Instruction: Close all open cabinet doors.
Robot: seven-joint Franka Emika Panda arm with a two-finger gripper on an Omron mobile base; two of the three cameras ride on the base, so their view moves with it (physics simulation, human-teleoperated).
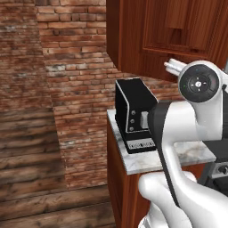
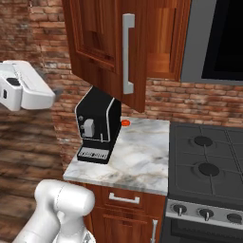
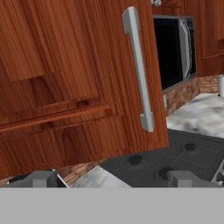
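- Dark-tipped pincer [image 3: 112,178] hangs with fingers spread wide, gripping nothing, just before the reddish-brown wooden cabinet door [image 3: 74,83].
- That door [image 2: 107,45] stands ajar above the marble counter [image 2: 137,159], its brushed-silver bar handle [image 3: 139,70] right of centre.
- Black coffee machine [image 2: 97,126] sits beneath.

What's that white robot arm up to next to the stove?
A white robot arm is working on closing a wall cabinet door that stands swung open above the marble counter. Its gripper is raised close to the door's front, near the silver bar handle, but its fingers hold nothing. A black coffee machine sits on the counter below, and a stove is to the right. The door is not shut yet.
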